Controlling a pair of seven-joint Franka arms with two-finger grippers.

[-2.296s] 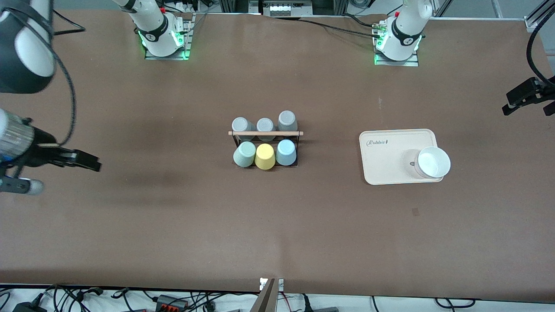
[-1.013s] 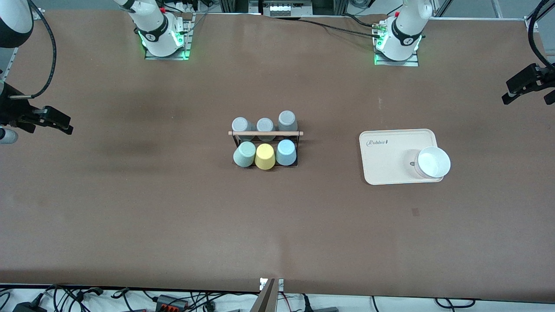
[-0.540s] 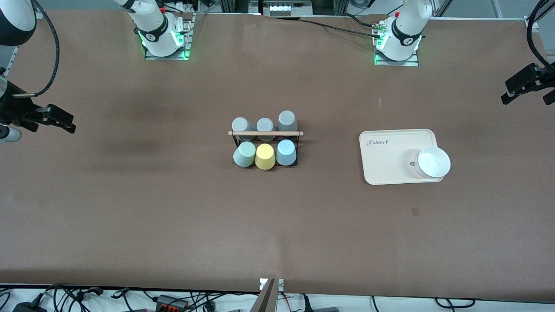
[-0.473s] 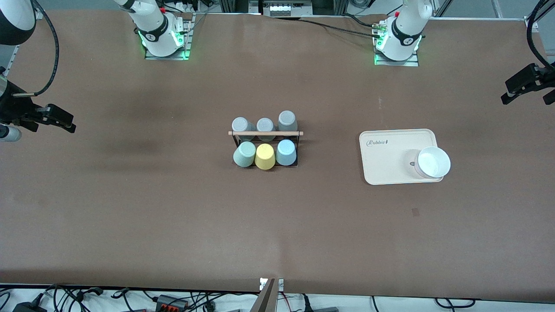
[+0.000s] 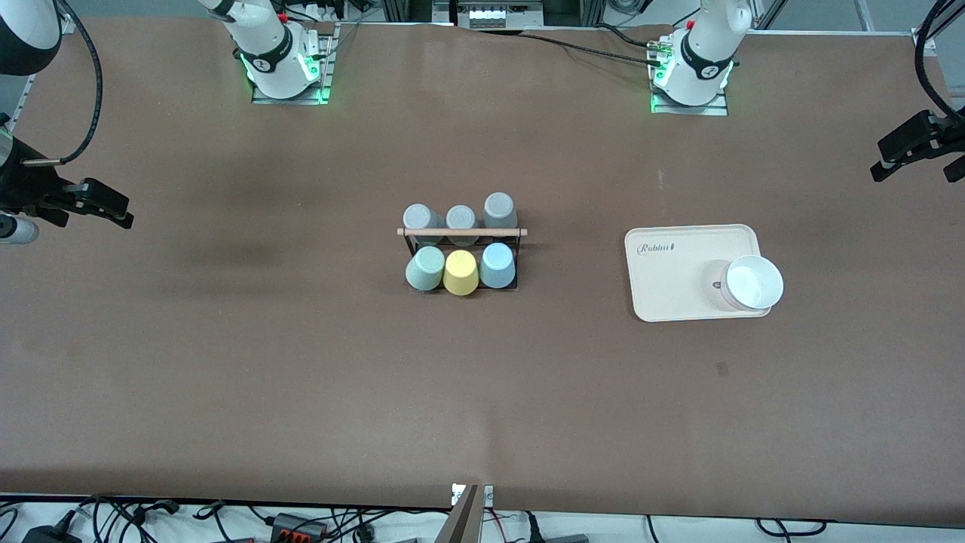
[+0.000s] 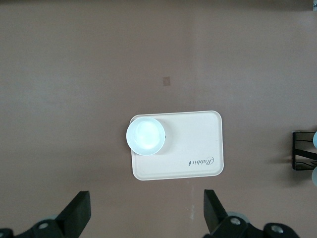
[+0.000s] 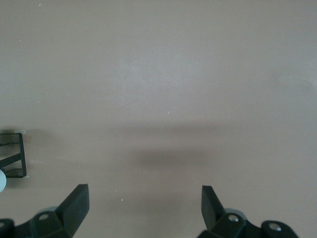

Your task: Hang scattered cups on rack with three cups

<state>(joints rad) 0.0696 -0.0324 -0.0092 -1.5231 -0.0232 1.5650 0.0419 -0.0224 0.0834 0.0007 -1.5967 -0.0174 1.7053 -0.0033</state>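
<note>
right tool (image 5: 113, 210) up in the air over the surface (image 5: 301, 362) at the right arm's end, fingers spread wide, holding nothing; right wrist view shows bare surface between its fingers (image 7: 74, 201) and a corner of the rack at the frame edge

rack (image 5: 461, 249) sits mid-surface, wooden dowel (image 5: 461, 232) across its top. all six cups are on it, upside down, in two rows of three:
- row farther from the front camera: three grey cups (image 5: 461, 217)
- nearer row: sage green cup (image 5: 425, 268) toward the right arm's end, yellow cup (image 5: 461, 272) in the middle, light blue cup (image 5: 497, 265) toward the left arm's end
- cups in each row stand just beside each other

cream tray (image 5: 678, 271) lies well apart from the rack toward the left arm's end, white bowl (image 5: 752, 283) on the tray corner nearest the front camera

left tool (image 5: 916, 154) in the air at the left arm's end of the surface, fingers (image 6: 79, 210) wide apart, empty; left wrist view looks down on tray (image 6: 198, 144) and bowl (image 6: 145, 135)
</note>
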